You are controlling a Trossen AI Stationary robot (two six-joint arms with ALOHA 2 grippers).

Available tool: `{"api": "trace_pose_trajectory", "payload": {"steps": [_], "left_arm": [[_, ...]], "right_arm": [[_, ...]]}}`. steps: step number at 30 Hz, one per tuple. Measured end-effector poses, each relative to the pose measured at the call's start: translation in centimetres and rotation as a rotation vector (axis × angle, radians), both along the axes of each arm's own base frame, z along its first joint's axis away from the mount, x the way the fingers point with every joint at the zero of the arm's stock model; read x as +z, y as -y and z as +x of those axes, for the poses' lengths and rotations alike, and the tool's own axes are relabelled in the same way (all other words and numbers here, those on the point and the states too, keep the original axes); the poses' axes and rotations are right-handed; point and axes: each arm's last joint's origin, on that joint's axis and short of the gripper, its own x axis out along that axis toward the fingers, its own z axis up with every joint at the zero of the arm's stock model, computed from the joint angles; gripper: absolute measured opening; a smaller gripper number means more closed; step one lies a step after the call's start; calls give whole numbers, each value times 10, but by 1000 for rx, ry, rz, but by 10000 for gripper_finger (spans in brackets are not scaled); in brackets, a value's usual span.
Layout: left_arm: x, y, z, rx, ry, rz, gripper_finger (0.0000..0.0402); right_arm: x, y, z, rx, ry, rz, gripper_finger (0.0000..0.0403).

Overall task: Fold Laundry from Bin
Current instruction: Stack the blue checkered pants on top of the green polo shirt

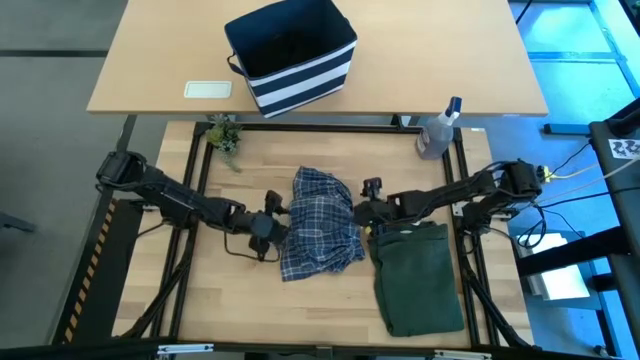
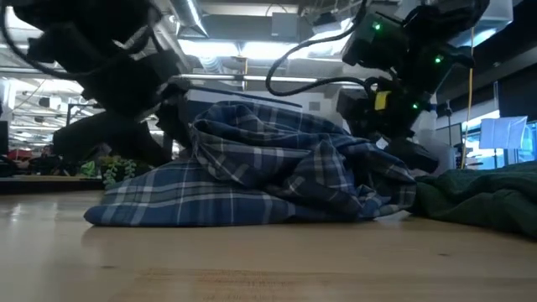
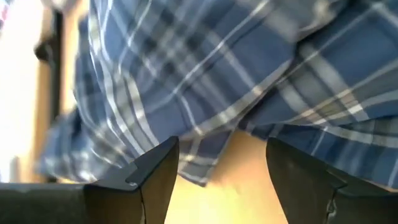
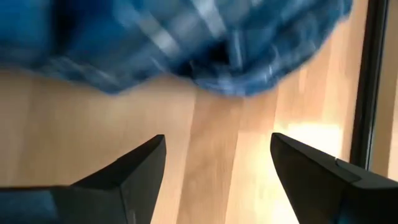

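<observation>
At the left we position the left gripper [image 1: 268,226] against the left edge of the crumpled blue-and-white plaid cotton shirt [image 1: 320,222]. Its fingers [image 3: 155,171] stand spread with bare tabletop between them, and they pinch nothing. We judge that this arm is placed to take or release a side hem, so that the cloth can be drawn flat.

The shirt lies bunched in a low heap at the centre of the light wooden slatted table [image 1: 235,295], not yet folded.

On the opposite edge of the shirt we hold the right gripper [image 1: 362,210], likewise spread and holding nothing. The two grippers flank the garment, which suits a two-sided pull.

Just right of the shirt lies the dark olive-green cloth garment [image 1: 418,275], laid out flat in a rough rectangle, touching or nearly touching the shirt. We judge it already folded and set aside.

The boxy navy-blue fabric bin with white stripes [image 1: 296,70] stands on the far tan table. Its interior looks dark, and we cannot tell whether a garment remains inside.
</observation>
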Motion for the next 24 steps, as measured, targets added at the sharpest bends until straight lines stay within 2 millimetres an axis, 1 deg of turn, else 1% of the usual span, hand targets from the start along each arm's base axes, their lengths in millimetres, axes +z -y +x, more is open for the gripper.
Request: {"api": "trace_pose_trajectory", "payload": {"steps": [6,9,12,15,19,21,24], "left_arm": [[4,12,1,-129,-5,196,236],[6,13,4,-170,11,241,236],[3,12,8,-206,6,275,236],[-6,10,13,-220,-16,289,236],[-22,9,19,-264,-60,277,236],[-29,10,21,-265,-69,278,236],[-37,10,25,-259,-61,278,236]], "right_arm": [[6,-23,9,210,70,-8,302],[7,-32,14,315,95,-51,308],[5,-35,21,375,129,-89,311],[-4,-36,27,408,119,-114,312],[-26,-33,34,439,74,-127,312],[-34,-33,39,433,90,-148,312],[-40,-32,46,424,130,-179,312]]}}
